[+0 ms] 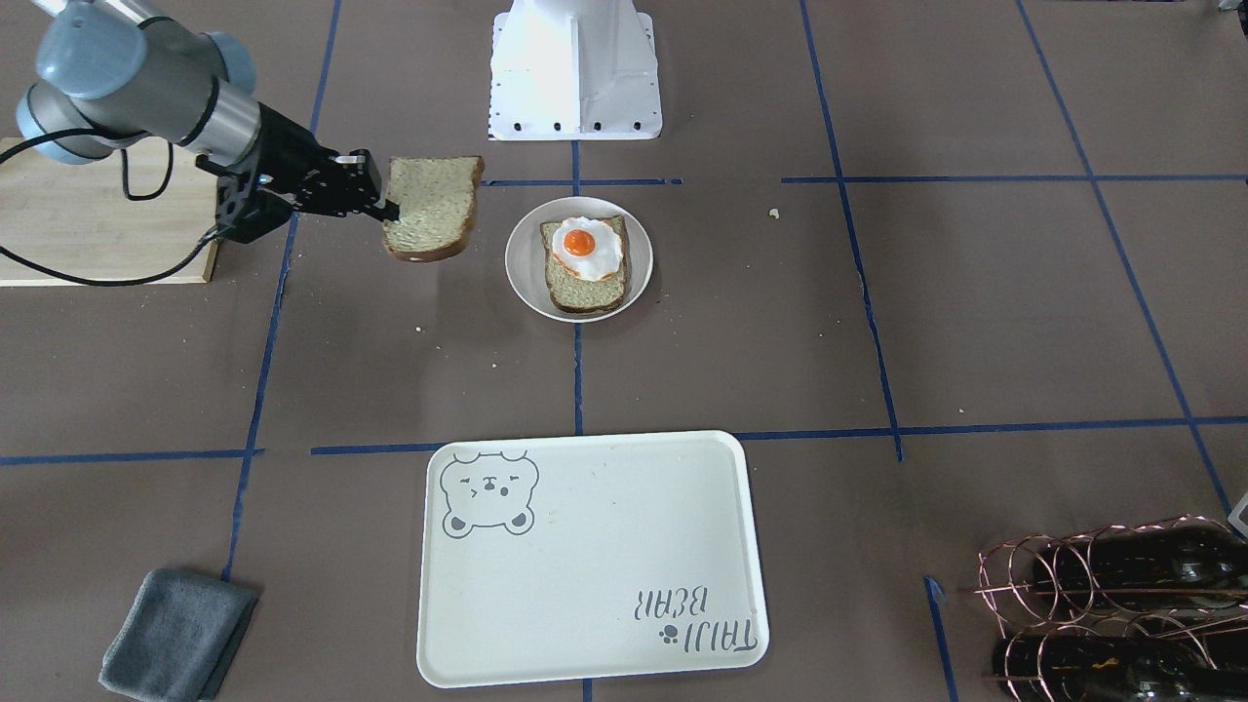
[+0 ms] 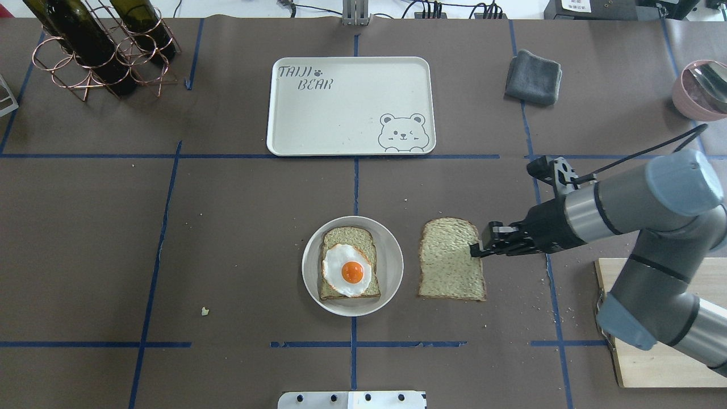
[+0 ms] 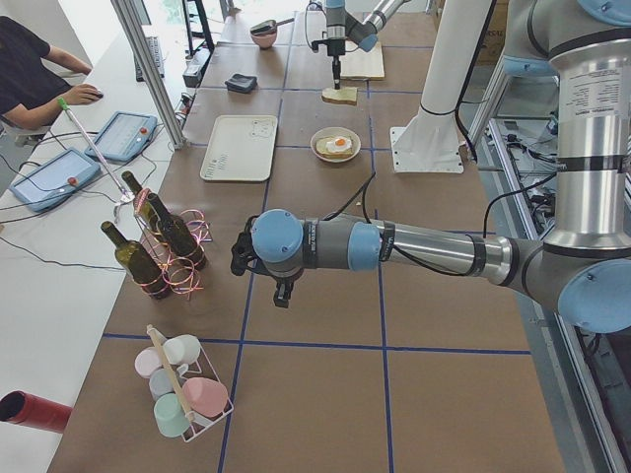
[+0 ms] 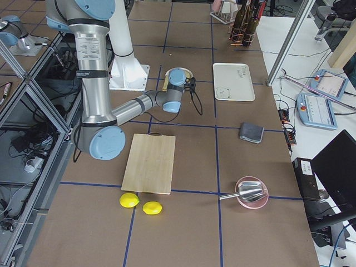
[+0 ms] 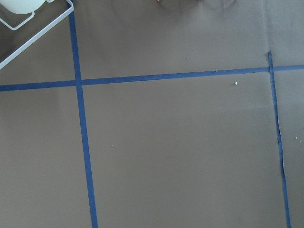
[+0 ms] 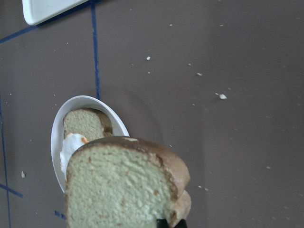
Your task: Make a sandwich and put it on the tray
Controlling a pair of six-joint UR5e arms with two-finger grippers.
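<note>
My right gripper is shut on the edge of a bread slice and holds it just right of the round plate; the slice looks lifted off the table in the front view. The plate holds the other bread slice with the fried egg on top. In the right wrist view the held slice hangs over the plate's rim. The cream bear tray lies bare beyond the plate. My left gripper hangs over bare table far off; I cannot tell its state.
A wooden board lies under my right arm. A grey cloth lies right of the tray. A wire rack of wine bottles stands at the far left. A pink bowl sits at the far right.
</note>
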